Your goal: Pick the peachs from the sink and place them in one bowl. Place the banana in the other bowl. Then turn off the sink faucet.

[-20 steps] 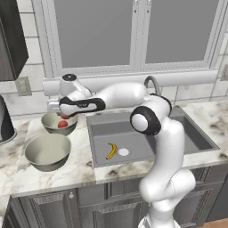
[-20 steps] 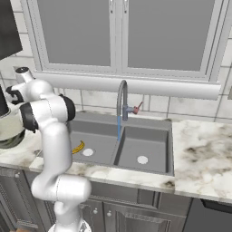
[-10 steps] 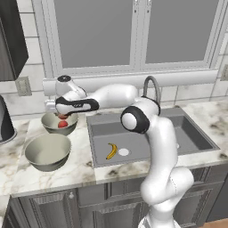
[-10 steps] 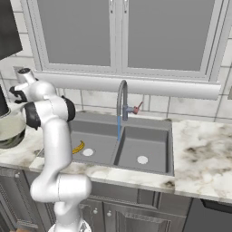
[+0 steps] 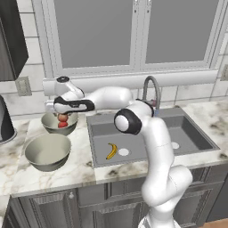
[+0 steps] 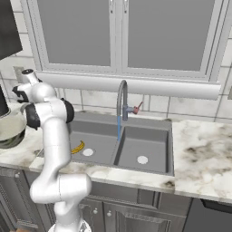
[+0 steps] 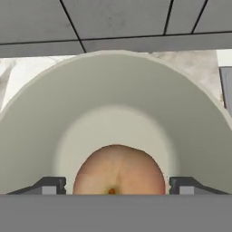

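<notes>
My gripper (image 5: 62,114) hangs pointing down over the smaller bowl (image 5: 71,124) at the back left of the counter. Its jaws stand open, a narrow gap on each side of the peach (image 7: 118,168) that sits between the fingertips (image 7: 50,185) in the bowl (image 7: 113,90). Two peachs (image 5: 63,121) show stacked in that bowl in the left base view. The wider bowl (image 5: 48,151) stands nearer, holding nothing. The banana (image 5: 111,151) lies in the sink's (image 5: 147,158) left basin by the drain. The faucet (image 6: 121,102) runs a blue stream of water.
A dark appliance (image 5: 5,124) stands at the counter's far left edge. The window sill and tiled wall (image 5: 133,82) rise just behind the bowls. Marble counter (image 6: 204,149) stretches to the right of the sink.
The jaws have spread wider and come off the peach, which now rests in the smaller bowl. The arm has shifted left in the left base view.
</notes>
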